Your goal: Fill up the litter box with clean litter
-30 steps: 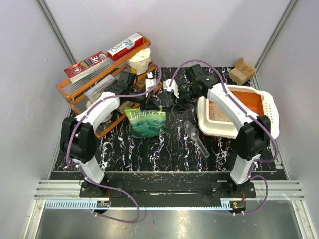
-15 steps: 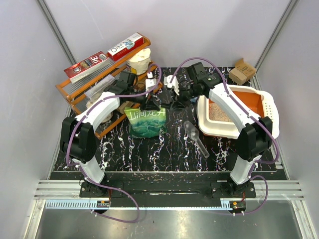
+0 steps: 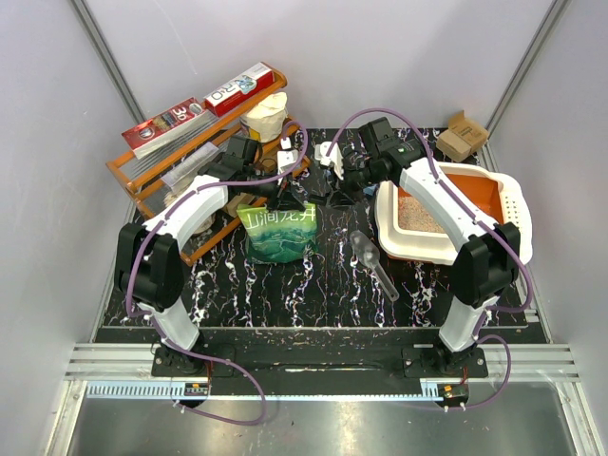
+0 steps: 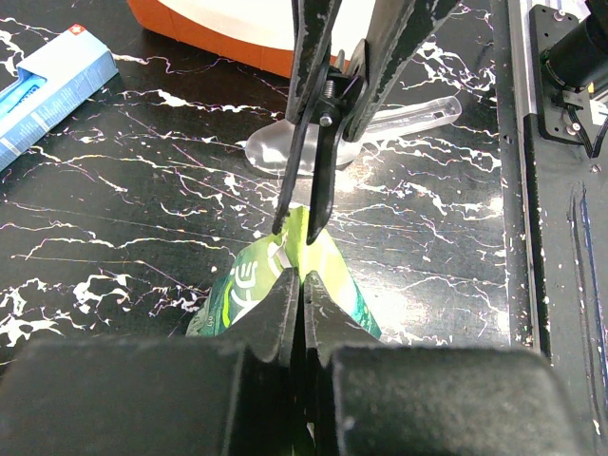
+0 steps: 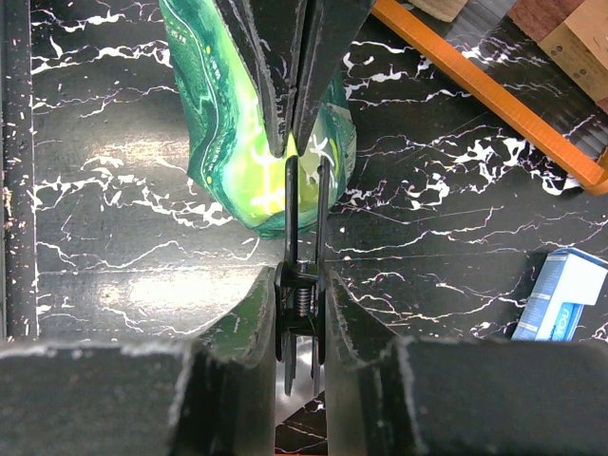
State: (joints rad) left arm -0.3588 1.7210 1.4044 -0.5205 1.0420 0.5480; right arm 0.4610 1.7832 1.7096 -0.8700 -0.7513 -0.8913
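Observation:
The litter box [image 3: 508,204] has a white rim and an orange inside and stands at the right. Pale clean litter [image 3: 418,214] lies in its left part. Its orange wall shows in the left wrist view [image 4: 209,38]. A glossy green pouch [image 3: 278,236] stands at the centre. My left gripper [image 3: 285,198] is shut on the pouch's top edge [image 4: 249,290]. My right gripper [image 3: 325,185] is shut on a black spring clip [image 5: 302,223]. The clip's prongs point at the pouch top [image 5: 237,133], just beside the left fingers [image 5: 275,66].
A clear plastic scoop [image 3: 372,261] lies between the pouch and the litter box. An orange wire rack [image 3: 142,180] with boxes stands at the back left. A small blue-and-white box [image 3: 328,155] and a cardboard box [image 3: 462,136] sit at the back.
My right gripper has moved a little up and back with the clip. The left gripper and the pouch have stayed put.

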